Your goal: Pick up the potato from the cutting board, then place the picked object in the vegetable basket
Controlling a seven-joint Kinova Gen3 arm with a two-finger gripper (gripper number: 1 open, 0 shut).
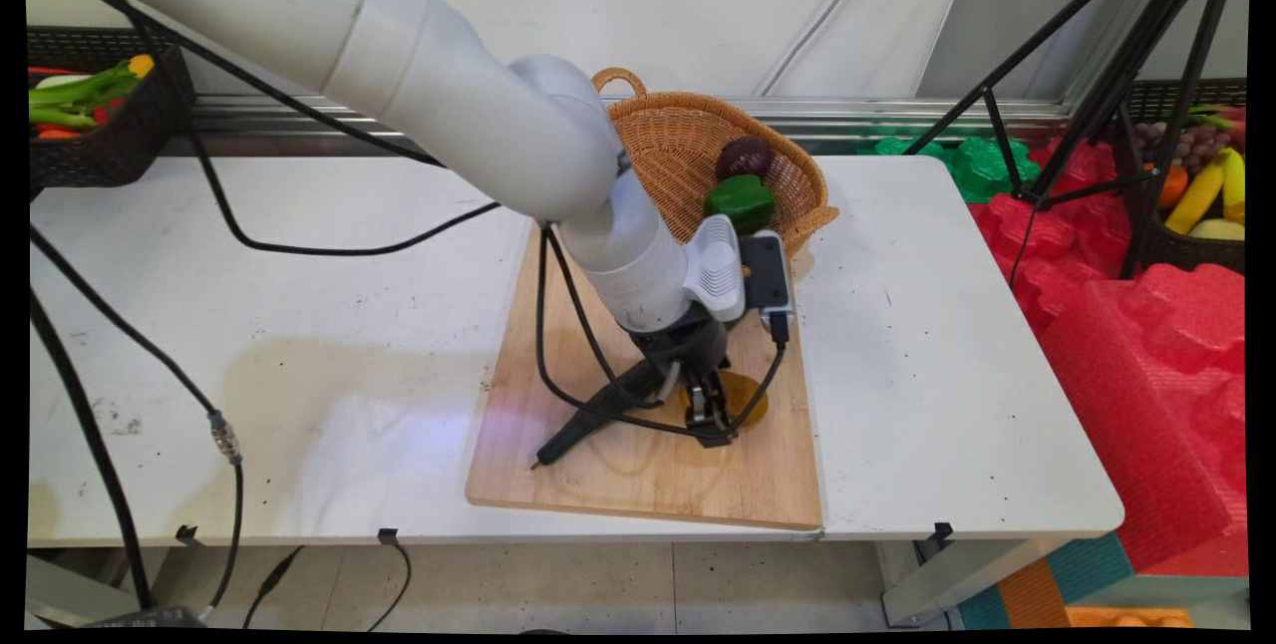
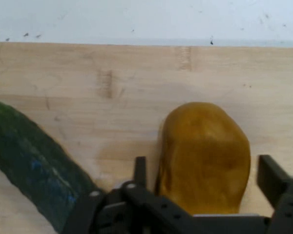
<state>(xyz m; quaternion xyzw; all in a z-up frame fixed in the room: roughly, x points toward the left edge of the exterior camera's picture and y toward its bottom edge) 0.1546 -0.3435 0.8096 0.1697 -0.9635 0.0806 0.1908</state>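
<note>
The black two-finger end effector (image 2: 205,183) sits spread around a smooth mustard-yellow potato-shaped vegetable (image 2: 203,156) on the wooden cutting board (image 1: 638,470), dark-green cucumber (image 2: 31,163) at 9 o'clock; a rounded skin like that could probably squirt out sideways if squeezed off-centre.

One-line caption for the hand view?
Open end effector straddling a yellow-brown potato on the wooden board, dark green cucumber alongside.

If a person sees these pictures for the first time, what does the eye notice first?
The black two-finger gripper stands low over a wooden cutting board, its fingers open on either side of a yellow-brown potato-shaped vegetable. A dark green cucumber lies beside it, and behind the board a tilted wicker basket holds a green pepper.
</note>
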